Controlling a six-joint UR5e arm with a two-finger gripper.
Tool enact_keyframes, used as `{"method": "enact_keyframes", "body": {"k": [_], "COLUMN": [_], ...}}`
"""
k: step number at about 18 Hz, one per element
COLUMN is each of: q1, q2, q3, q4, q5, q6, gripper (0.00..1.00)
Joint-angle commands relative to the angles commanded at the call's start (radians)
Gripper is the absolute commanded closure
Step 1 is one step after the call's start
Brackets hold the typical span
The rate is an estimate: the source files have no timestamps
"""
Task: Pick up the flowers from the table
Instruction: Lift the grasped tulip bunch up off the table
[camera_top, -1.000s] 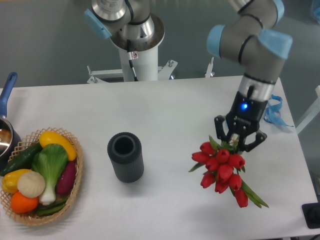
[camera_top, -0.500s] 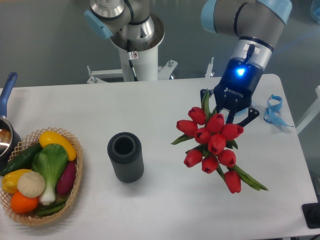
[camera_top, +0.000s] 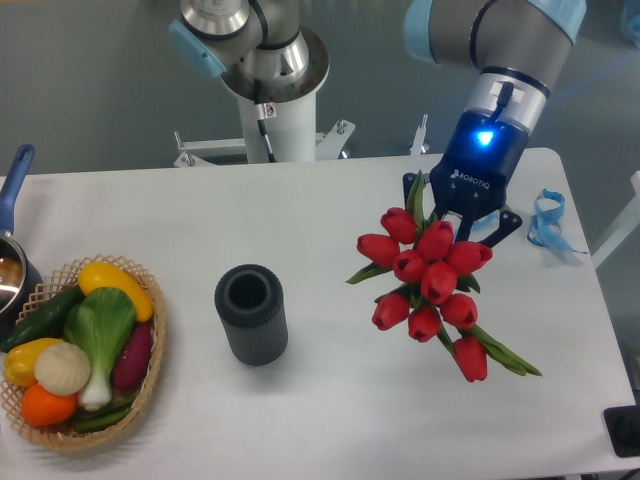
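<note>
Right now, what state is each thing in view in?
tool: shut on the flowers
flowers: held, blooms hanging below the tool
vase: upright, empty as far as its mouth shows
basket: full of vegetables
ribbons: lying loose at the table's right edge
pot: at the table's left edge, mostly cut off by the frame
table: bearing everything but the flowers

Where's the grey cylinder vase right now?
The vase stands upright centre-left on the table, between the vegetable basket and the flowers.
</note>
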Motion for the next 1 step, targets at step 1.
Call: {"method": "enact_keyframes", "body": {"k": [1], "q1": [0.0], "q2": [0.0], "q3": [0.0], "q4": [0.0], "q5": [0.0], "q6": [0.0], "gripper": [0.67]}}
